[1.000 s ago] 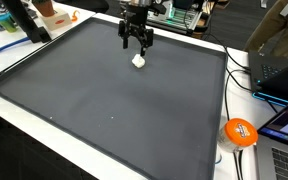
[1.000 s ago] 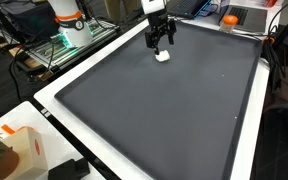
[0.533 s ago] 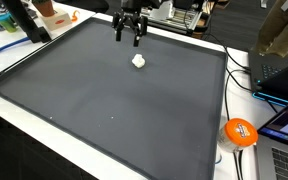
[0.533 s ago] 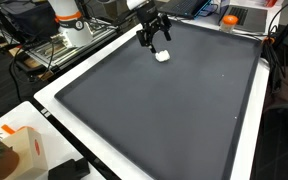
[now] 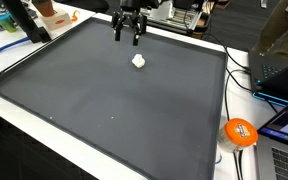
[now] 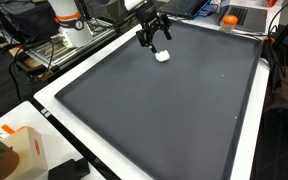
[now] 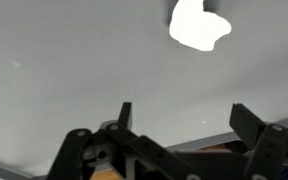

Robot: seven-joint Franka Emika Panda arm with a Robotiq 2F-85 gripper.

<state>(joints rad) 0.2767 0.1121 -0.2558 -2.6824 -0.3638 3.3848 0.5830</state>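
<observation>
A small white lump (image 5: 139,61) lies on the dark grey mat (image 5: 104,100) near its far edge; in the other exterior view the lump (image 6: 162,56) sits just in front of the arm. My gripper (image 5: 128,37) hangs open above the mat, raised and a little behind the lump, with nothing between its fingers (image 6: 144,41). In the wrist view the white lump (image 7: 198,24) shows at the top, well clear of the two spread fingertips (image 7: 125,113), and the gripper (image 7: 184,118) is empty.
An orange round object (image 5: 240,131) lies off the mat near laptops (image 5: 284,140) and cables. A white-and-orange robot base (image 6: 69,25) and cluttered shelves stand beyond the mat's far edge. A small box (image 6: 19,150) and plant sit at the near corner.
The gripper has risen and pulled back from the white lump, which stays on the mat where it was. Since half a second ago the gripper has moved only a little.
</observation>
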